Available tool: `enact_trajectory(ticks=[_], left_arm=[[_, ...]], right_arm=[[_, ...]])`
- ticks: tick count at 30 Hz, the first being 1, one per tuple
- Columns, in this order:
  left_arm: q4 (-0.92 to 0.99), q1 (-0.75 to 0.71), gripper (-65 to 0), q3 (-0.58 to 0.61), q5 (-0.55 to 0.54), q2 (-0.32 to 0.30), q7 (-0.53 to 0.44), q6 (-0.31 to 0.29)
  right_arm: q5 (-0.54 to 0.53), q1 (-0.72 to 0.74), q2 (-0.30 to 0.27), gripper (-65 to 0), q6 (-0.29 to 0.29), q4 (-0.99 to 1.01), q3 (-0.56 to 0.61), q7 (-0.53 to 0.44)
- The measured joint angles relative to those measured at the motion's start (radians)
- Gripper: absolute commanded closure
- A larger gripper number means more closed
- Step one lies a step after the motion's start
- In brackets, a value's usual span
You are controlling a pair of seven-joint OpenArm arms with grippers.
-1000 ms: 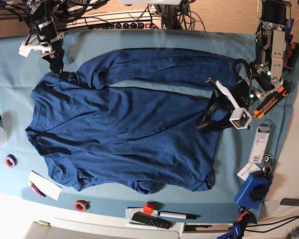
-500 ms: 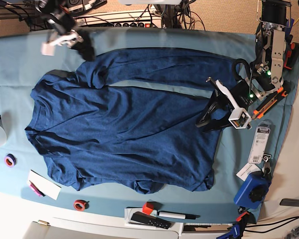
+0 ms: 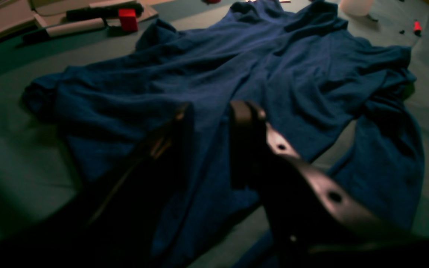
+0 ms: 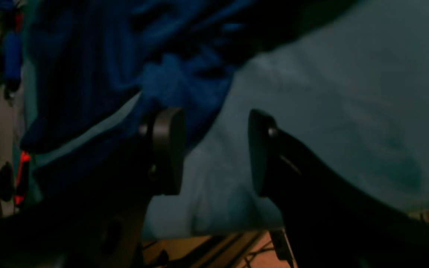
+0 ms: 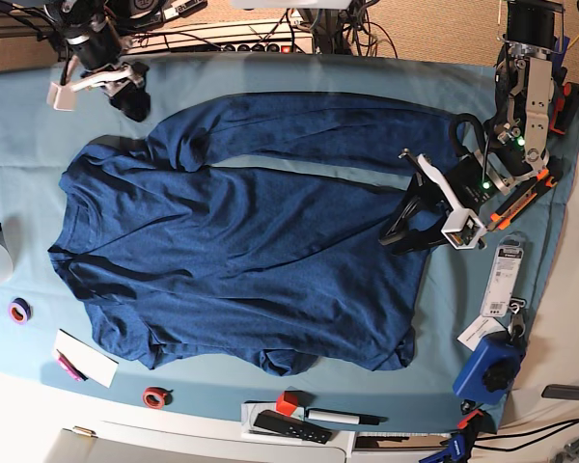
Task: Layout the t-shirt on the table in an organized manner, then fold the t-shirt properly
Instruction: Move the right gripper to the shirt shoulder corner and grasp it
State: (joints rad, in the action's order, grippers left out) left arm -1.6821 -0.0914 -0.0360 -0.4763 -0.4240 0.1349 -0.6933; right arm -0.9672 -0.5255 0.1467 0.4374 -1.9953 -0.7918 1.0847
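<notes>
t-shirt (image 5: 241, 241) flat | left gripper (image 3: 209, 145) pinching hem | right gripper (image 4: 214, 152) agape, empty | red cube (image 5: 288, 402) near hem

Along the table's near edge: red cube (image 5: 288, 402), black remote (image 5: 291, 426), marker pen (image 5: 344, 418), red tape roll (image 5: 155, 396); purple tape roll (image 5: 20, 312) at left edge.

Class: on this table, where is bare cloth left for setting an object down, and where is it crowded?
Bare table strip beyond the t-shirt sleeve; another patch left of the collar. Crowded: near edge with red cube, remote, tape rolls; right side under the left gripper.
</notes>
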Motion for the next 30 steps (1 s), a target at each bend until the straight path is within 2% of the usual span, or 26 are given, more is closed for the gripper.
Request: enact_trajectory(ticks=[4,7,9,16,22,30], left_arm=[[0.000,0.000,-17.3,0.000,0.000,-0.001,0.000,0.000],[0.000,0.000,-17.3,0.000,0.000,0.000,0.000,0.000],[0.000,0.000,-17.3,0.000,0.000,0.000,0.000,0.000],[0.000,0.000,-17.3,0.000,-0.023,0.000,0.000,0.000],[0.000,0.000,-17.3,0.000,-0.030,0.000,0.000,0.000],[0.000,0.000,-17.3,0.000,-0.031,0.000,0.000,0.000]], right_arm=[[0.029,0.050,0.001,-27.4,-0.027,0.000,0.002,-0.014],[0.156,0.091,0.000,-27.4,-0.133,0.008,0.001,-0.071],[0.182,0.117,-0.003,-27.4,-0.151,0.023,0.000,-0.068],[0.180,0.180,-0.003,-27.4,-0.147,0.132,0.001,-0.075],[0.093,0.229,-0.008,-27.4,-0.096,0.293,0.000,-0.121],[0.079,0.232,-0.011,-27.4,-0.071,0.300,0.000,-0.086]])
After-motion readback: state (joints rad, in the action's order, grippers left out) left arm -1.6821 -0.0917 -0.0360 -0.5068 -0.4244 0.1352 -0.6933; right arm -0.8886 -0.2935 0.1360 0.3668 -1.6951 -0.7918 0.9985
